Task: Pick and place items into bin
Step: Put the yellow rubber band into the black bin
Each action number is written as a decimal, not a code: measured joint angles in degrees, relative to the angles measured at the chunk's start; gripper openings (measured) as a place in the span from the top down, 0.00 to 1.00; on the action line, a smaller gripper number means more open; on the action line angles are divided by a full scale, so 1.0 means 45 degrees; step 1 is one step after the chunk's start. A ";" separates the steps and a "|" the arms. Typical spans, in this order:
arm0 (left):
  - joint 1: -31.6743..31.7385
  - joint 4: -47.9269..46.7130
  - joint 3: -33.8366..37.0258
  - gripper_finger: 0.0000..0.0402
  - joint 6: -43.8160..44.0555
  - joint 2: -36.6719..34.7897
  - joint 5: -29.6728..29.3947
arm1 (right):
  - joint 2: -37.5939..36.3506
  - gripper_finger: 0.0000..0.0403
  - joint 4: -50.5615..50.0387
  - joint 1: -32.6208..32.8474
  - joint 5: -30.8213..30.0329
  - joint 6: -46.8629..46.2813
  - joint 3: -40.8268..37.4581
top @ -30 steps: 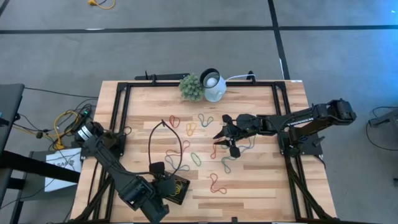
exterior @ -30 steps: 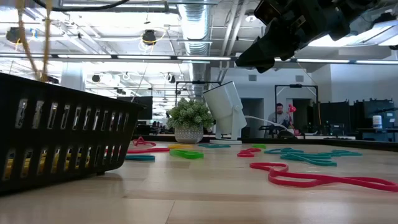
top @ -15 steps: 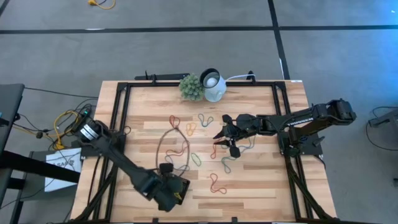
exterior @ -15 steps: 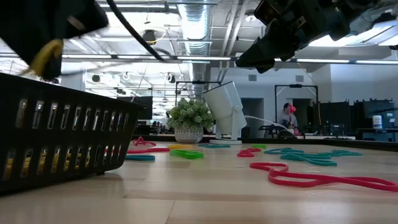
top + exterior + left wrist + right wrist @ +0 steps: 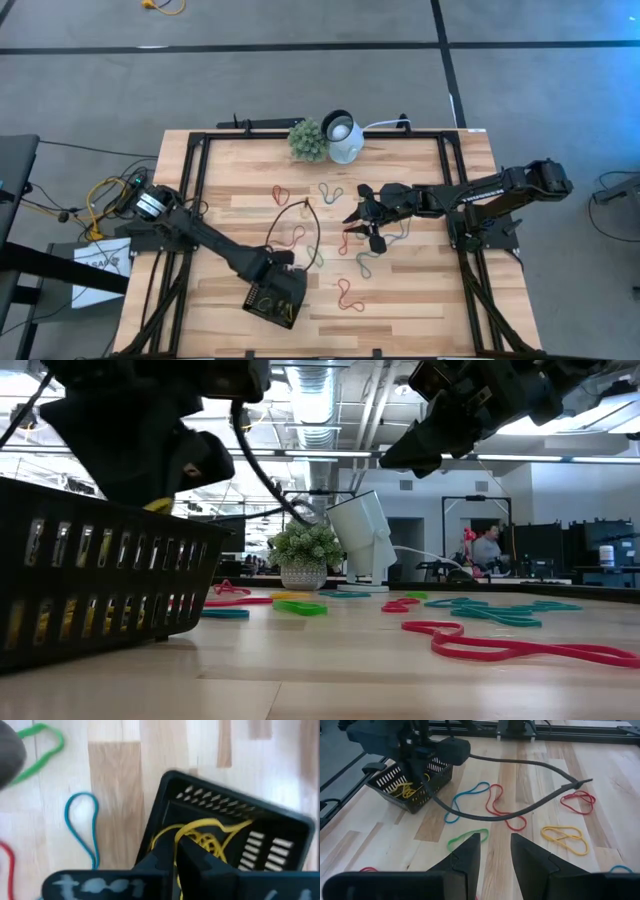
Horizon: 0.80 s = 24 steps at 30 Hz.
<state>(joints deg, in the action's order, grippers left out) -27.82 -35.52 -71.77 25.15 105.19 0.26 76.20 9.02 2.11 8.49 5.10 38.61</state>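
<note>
The black slotted bin [image 5: 277, 297] sits on the wooden tabletop [image 5: 420, 290] at its near edge, left of centre, turned at a slant. Inside it lie tangled yellow rubber bands [image 5: 206, 836]; the left wrist view shows them resting on the bin's floor. The left claw [image 5: 272, 270] hangs right over the bin's far rim, its fingers clenched together above the yellow bands, with a yellow band pinched between them. Just left of the bin in that wrist view lie a blue band [image 5: 86, 826] and a green band [image 5: 41, 750] on the bare wood.

Toward the middle of the tabletop more bands lie scattered: a red loop [image 5: 281, 194], a yellow one [image 5: 306, 208], and another red loop [image 5: 348, 297] near the front. The right claw [image 5: 362, 225] hovers right of centre with its fingers parted, grasping nothing; a green band [image 5: 466, 839] lies on the wood just ahead of its fingertips. At the far edge stand a small green plant ball [image 5: 308, 141] and a white round lamp [image 5: 343, 136].
</note>
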 joint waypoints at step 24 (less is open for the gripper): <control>-0.0021 0.0004 -0.0099 0.75 0.2289 -0.0010 0.1524 | 0.0008 0.75 -0.0005 0.0000 0.0000 0.0297 0.0000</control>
<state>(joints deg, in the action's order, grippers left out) -27.92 -35.50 -72.21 35.45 105.14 7.11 76.24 9.00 2.11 8.49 6.44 38.61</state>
